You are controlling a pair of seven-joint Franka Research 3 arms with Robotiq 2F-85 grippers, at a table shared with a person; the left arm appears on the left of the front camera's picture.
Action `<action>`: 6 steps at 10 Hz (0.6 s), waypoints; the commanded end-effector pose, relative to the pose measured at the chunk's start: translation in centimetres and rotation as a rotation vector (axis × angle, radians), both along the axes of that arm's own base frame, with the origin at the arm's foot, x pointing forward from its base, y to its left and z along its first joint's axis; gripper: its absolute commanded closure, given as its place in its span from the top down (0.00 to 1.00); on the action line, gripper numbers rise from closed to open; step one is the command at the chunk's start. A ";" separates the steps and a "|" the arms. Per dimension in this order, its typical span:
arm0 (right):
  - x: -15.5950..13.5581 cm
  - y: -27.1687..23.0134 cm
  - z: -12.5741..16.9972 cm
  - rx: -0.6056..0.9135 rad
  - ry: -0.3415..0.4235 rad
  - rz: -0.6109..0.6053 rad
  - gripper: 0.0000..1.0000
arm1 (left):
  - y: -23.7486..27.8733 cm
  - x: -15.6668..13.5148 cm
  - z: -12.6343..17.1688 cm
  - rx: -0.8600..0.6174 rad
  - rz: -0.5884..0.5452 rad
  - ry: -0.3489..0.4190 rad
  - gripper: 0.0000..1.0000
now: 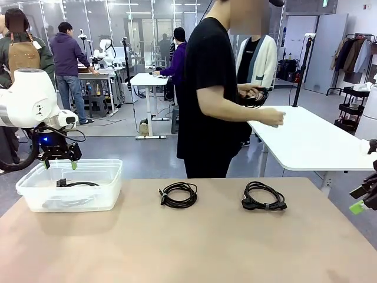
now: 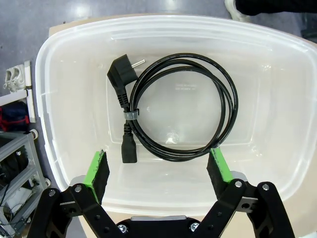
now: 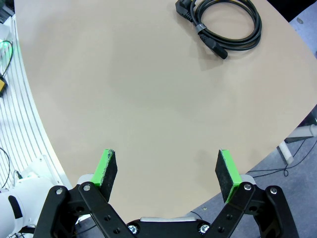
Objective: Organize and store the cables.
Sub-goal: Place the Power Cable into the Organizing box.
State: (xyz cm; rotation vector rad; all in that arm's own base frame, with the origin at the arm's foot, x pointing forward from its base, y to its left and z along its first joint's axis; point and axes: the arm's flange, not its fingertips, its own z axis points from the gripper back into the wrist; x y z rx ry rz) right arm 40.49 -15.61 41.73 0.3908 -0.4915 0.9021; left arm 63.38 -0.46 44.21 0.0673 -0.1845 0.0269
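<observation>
Our left gripper (image 2: 157, 157), jaws spread wide, above a coiled black power cable (image 2: 130, 113) lying in the clear plastic bin (image 2: 43, 109), a second coiled cable (image 1: 171, 202) mid-way across the table (image 1: 177, 247), a third cable (image 1: 265, 205) to its right, our right gripper (image 3: 167, 157) open-jawed over bare tabletop.

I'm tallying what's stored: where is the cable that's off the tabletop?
The cable lies coiled on the floor of the clear bin at the left end of the table in the front view, right below the open left gripper.
</observation>
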 end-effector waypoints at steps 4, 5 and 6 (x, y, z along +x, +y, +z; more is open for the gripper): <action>-0.1 -0.2 0.1 -0.010 0.002 0.016 1.00 | 0.0 0.0 -0.1 0.000 0.001 0.001 1.00; -0.1 -0.2 0.1 -0.010 0.002 0.016 1.00 | 0.0 0.0 0.0 0.000 0.000 0.000 0.97; -0.1 -0.2 0.1 -0.010 0.002 0.016 1.00 | -0.5 -0.7 1.9 -0.030 -0.071 -0.010 1.00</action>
